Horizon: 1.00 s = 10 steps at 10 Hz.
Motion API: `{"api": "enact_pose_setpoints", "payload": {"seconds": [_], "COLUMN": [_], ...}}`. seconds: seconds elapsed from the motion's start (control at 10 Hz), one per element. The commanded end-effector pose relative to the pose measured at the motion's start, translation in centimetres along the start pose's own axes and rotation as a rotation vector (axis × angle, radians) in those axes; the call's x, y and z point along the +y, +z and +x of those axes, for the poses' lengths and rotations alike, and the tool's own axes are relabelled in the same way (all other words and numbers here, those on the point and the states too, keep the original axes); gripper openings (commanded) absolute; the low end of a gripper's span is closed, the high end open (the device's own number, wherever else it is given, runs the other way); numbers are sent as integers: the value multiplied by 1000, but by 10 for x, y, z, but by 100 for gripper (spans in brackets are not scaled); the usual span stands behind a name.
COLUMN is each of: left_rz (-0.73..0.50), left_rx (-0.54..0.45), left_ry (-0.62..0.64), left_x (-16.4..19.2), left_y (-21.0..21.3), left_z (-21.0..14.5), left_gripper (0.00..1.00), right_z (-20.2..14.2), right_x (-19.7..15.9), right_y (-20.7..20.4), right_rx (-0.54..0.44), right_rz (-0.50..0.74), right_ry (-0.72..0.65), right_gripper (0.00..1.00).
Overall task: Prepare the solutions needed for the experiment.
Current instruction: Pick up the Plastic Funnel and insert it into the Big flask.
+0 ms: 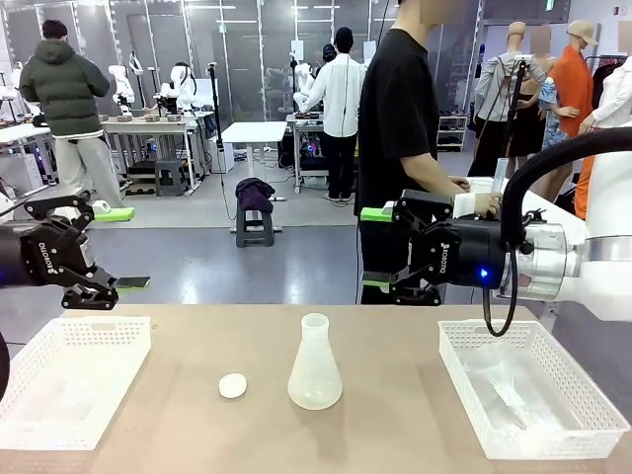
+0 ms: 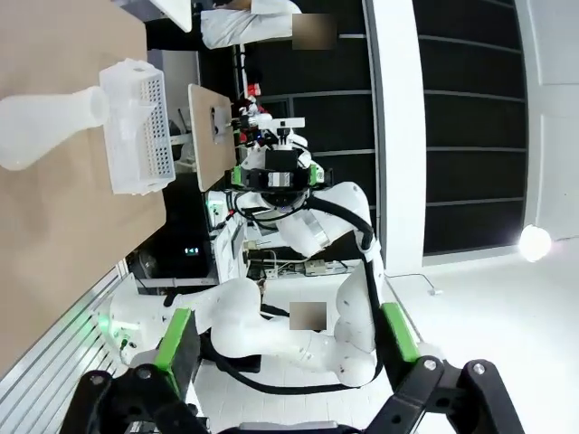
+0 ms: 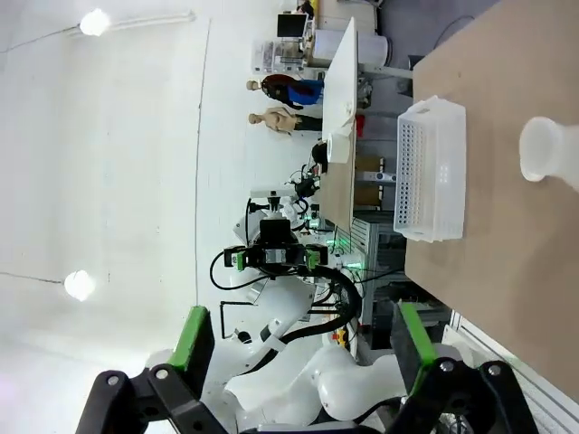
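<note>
A translucent white conical flask (image 1: 314, 367) stands upright at the table's middle, with a small white round cap (image 1: 232, 385) lying to its left. The solutions are out of view. My left gripper (image 1: 123, 249) hovers open above the table's far left edge, fingers pointing right. My right gripper (image 1: 375, 249) hovers open right of centre, fingers pointing left, above and behind the flask. In the left wrist view its own gripper (image 2: 288, 353) is open, with the flask (image 2: 45, 127) far off. The right wrist view shows its open gripper (image 3: 303, 344) and the flask (image 3: 547, 149).
A white mesh basket (image 1: 69, 375) sits at the front left and another (image 1: 583, 395) at the front right, holding clear plastic items. A person in black (image 1: 395, 128) stands at the far side, hands near a side table.
</note>
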State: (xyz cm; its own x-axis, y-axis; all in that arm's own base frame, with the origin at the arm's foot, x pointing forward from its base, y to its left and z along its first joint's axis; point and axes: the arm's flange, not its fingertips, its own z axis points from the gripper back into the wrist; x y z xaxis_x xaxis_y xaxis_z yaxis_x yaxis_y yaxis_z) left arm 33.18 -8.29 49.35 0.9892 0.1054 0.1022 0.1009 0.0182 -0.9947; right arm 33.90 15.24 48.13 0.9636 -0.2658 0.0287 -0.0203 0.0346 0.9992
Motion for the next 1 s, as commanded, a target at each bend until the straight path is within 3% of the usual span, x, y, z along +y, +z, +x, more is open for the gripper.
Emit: {"api": "enact_pose_setpoints", "payload": {"seconds": [0.0,0.1,0.2,0.9], "left_rz": [12,14,8,8], "left_rx": [-8,-16,-5,-5], "left_ry": [-5,-3,-2,-2], "left_x": [11,13,0,0], "left_y": [9,10,2,2], "left_z": [-38,-37,0,0], "left_gripper": [100,100,100,100], "right_z": [-14,-14,0,0], "right_x": [-7,-6,-2,-2], "right_y": [10,11,-1,-1], "right_rx": [22,45,6,6], "right_rz": [-18,-15,-5,-5], "right_ry": [-43,-31,-16,-16], "right_gripper": [100,100,100,100]}}
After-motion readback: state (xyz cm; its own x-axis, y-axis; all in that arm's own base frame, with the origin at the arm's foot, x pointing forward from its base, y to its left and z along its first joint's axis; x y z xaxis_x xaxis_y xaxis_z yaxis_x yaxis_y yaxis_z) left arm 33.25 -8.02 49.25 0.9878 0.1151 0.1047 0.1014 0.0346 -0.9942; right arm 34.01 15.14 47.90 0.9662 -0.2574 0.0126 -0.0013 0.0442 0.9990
